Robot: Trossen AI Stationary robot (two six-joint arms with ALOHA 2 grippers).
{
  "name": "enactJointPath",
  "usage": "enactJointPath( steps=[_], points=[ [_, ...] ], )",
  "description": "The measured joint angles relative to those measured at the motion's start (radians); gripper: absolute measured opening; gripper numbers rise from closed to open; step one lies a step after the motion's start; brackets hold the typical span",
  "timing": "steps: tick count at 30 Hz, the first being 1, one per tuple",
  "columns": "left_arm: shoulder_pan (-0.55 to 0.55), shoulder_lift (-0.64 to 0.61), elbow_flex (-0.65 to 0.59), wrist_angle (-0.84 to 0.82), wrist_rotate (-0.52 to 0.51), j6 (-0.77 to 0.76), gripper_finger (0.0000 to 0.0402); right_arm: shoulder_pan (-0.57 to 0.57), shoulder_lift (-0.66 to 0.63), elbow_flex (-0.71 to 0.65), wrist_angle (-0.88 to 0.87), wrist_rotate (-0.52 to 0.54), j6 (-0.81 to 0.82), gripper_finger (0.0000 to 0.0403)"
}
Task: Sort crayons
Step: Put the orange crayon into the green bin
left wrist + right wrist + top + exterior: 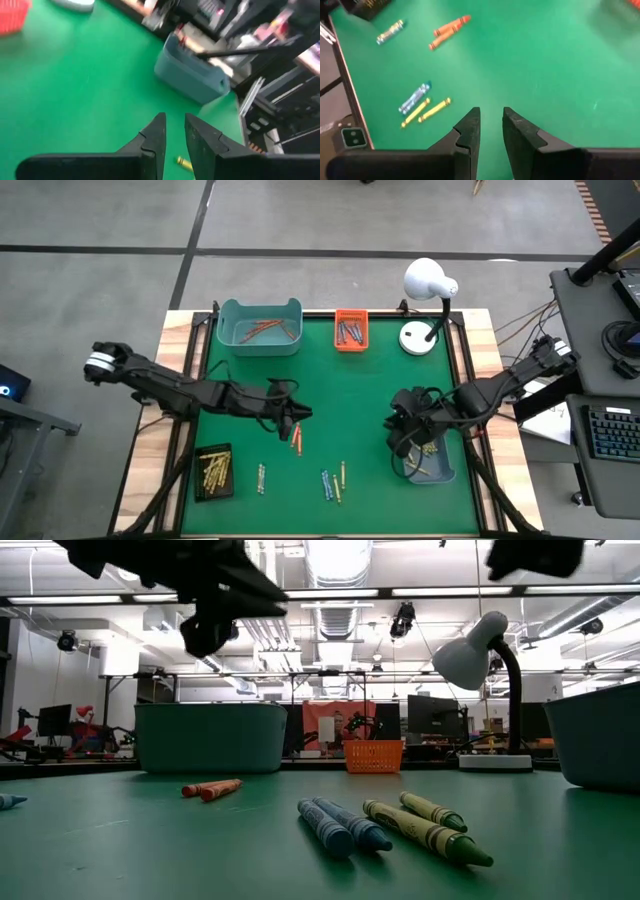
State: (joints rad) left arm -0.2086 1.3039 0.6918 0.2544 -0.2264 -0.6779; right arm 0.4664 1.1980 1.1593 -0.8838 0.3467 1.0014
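Two orange crayons (297, 441) lie side by side on the green desk (370, 395), long axes running toward the teal bin (260, 326) and away from it. The left hand (296, 417) hangs high above them on the bin side, fingers narrow and empty. The right hand (403, 442), also narrow and empty, sits far across from them.

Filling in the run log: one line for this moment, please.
left tool: open, empty, above orange crayons | right tool: open, empty, beside near-right bin | loose crayons on mat
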Motion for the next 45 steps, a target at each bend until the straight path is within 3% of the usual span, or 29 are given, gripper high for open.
enactJointPath(
  steps=[6,10,17,22,35,45],
  points=[
    [-0.032,0.095,0.062,-0.147,0.000,-0.108,0.0047,0.000,0.000,0.042,0.001,0.084,-0.139,0.0073],
    [-0.053,0.185,0.173,-0.381,-0.011,-0.154,0.0047,-0.001,0.000,0.045,0.005,0.134,-0.195,0.0073],
    [-0.100,0.370,0.419,-0.861,-0.116,-0.213,0.0047,-0.005,0.000,0.044,0.005,0.162,-0.242,0.0073],
    [-0.121,0.478,0.538,-1.039,-0.131,-0.250,0.0047,-0.005,0.001,0.041,0.005,0.179,-0.255,0.0073],
    [-0.156,0.533,0.590,-1.113,-0.133,-0.326,0.0050,-0.004,0.001,-0.007,0.007,0.180,-0.242,0.0073],
    [-0.171,0.561,0.577,-1.114,-0.140,-0.373,0.0127,-0.004,0.001,-0.032,0.046,0.181,-0.244,0.0073]
  ],
)
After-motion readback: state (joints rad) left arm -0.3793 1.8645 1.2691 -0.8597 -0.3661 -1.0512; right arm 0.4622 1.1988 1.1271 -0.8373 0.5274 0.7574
